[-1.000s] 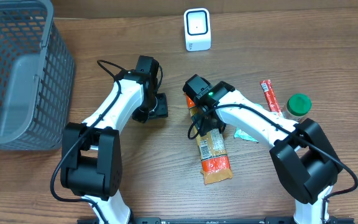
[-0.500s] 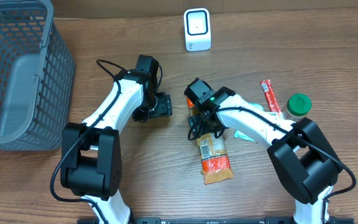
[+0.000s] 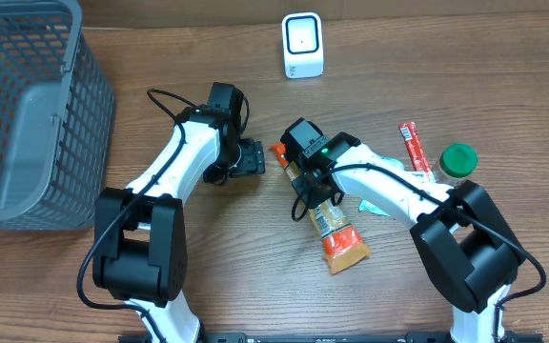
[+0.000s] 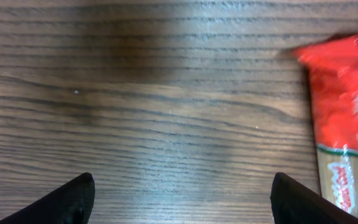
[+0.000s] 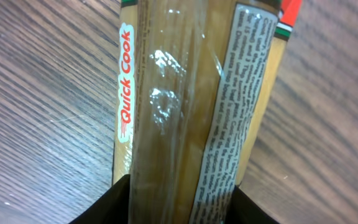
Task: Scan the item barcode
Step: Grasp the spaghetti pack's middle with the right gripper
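Now, packet [image 3: 336,233]: mid-table, slanted, well short of the scanner [image 3: 302,45].
Right gripper [image 5: 180,208]: pinched across the packet's width (presumably to carry its barcode over).
Left gripper [image 4: 182,200]: spread wide, empty, beside the packet's red end.

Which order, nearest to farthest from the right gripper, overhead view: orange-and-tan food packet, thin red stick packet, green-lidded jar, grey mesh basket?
1. Orange-and-tan food packet, in the right gripper.
2. Thin red stick packet, to the right.
3. Green-lidded jar, farther right.
4. Grey mesh basket, far left.
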Motion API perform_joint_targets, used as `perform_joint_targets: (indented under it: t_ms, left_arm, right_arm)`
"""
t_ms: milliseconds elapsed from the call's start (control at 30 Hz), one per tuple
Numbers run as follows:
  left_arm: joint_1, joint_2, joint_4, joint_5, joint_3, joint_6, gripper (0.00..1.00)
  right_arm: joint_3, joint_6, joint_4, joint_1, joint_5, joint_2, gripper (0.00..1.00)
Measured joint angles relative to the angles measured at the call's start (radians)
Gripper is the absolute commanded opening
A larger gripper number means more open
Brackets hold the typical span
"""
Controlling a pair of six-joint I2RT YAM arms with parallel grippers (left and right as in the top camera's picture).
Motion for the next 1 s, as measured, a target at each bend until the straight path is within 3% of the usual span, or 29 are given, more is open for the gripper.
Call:
perform_joint_targets:
  t_ms: [167, 467, 633, 733, 1000]
  left_arm:
    - [0.000, 0.000, 0.009, -0.021, 0.000, -0.018, 0.83]
    - [0.000, 0.000, 0.008, -0.061, 0.000, -0.020, 0.88]
    - [0.000, 0.000, 0.008, -0.067, 0.000, -0.031, 0.88]
    - [0.000, 0.000, 0.008, -0.070, 0.000, -0.039, 0.89]
    - [0.000, 0.000, 0.008, -0.070, 0.000, -0.041, 0.89]
  right_arm:
    - [0.000, -0.072, 0.010, 0.000, 0.026, 0.001, 0.68]
    - [0.000, -0.061, 0.016, 0.001, 0.013, 0.001, 0.82]
    - [0.002, -0.061, 0.021, 0.001, 0.001, 0.023, 0.77]
    - [0.006, -0.060, 0.024, 0.000, -0.015, 0.031, 0.64]
    - [0.018, -0.061, 0.009, -0.001, -0.030, 0.032, 0.59]
